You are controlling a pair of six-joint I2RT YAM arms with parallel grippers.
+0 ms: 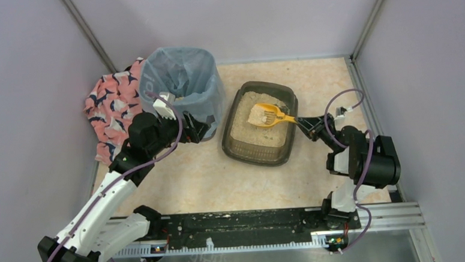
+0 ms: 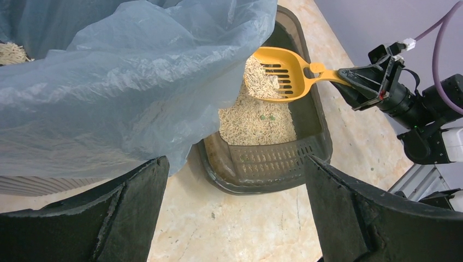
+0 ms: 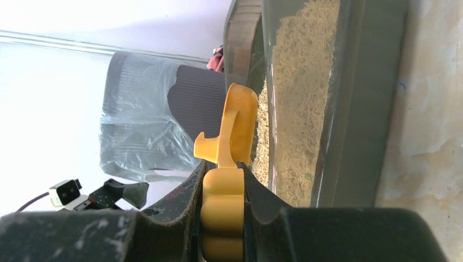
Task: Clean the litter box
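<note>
Pinching the flat handle of an orange-yellow scoop [image 1: 266, 115] with the right gripper [image 1: 305, 122], fingers pressed onto it from both sides. Straight out past those fingertips, holding the scoop's slotted head over the litter box [image 1: 252, 157], with a heap of beige litter [image 2: 261, 82] lying in the head. Seen from the left wrist, the head raised clear of the litter bed below it, though how far cannot be told. Just ahead of and below the right gripper, the dark tray's near-side rim; beyond the scoop's tip, the tray's far wall and then the bin [image 1: 183, 91].

Keeping the left gripper [image 1: 200, 128] spread wide, with nothing between its fingers [image 2: 131, 213]. Close over its left finger, the bin's light blue bag [image 2: 125, 71] hanging down; whether touching, cannot tell. Directly ahead between the spread fingers, the near corner of the litter box with its slotted end panel, resting on the pale marbled table [image 1: 190, 181]. Behind the bin, on the far side from the left gripper, a crumpled pink patterned cloth [image 1: 111, 104]
</note>
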